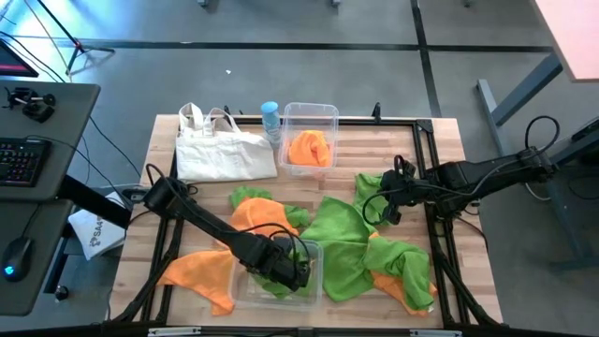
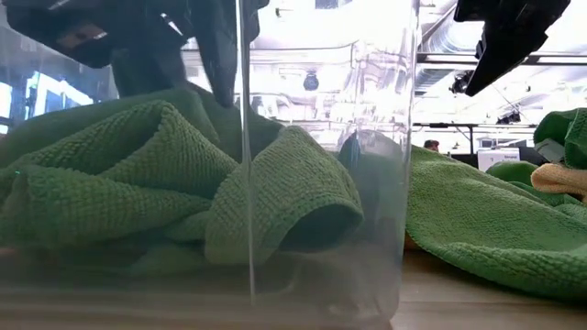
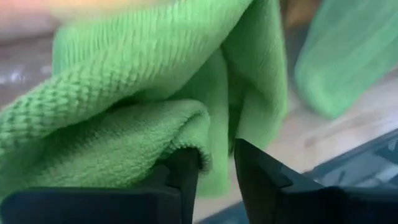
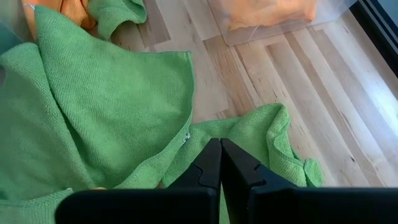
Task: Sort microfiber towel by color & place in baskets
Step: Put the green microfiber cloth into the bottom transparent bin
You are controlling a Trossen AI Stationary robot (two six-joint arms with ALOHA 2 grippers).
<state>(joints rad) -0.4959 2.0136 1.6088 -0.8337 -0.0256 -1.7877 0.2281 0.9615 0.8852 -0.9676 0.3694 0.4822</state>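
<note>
My left gripper (image 1: pixel 292 271) is down inside the near clear basket (image 1: pixel 314 251), opening to let go of a bright green towel (image 3: pixel 124 106) that lies bunched on the basket's floor (image 2: pixel 138 183). My right gripper (image 4: pixel 220 157) is shut. It hovers above green towels (image 4: pixel 112 112) spread on the table's right half (image 1: pixel 351 239) and touches nothing. The far clear basket (image 1: pixel 323 114) holds an orange towel (image 1: pixel 309 150). More orange towels lie on the table (image 1: pixel 201 271), one partly under a green one (image 1: pixel 262 215). My left gripper is releasing a fold of the green towel (image 3: pixel 217 134) from between its two fingers; they are a little apart, and the fold bulges over one fingertip (image 3: pixel 186 158). The fingers come from above, pointing down into the basket. The towel rests heaped on the basket's floor, slack.
A white canvas tote bag (image 1: pixel 220 150) lies at the far left of the table, with a pale blue bottle (image 1: pixel 270 117) beside the far basket. A dark metal frame (image 1: pixel 435 168) runs along the table's right side. A desk with a keyboard (image 1: pixel 23 159) stands beyond the left edge.
</note>
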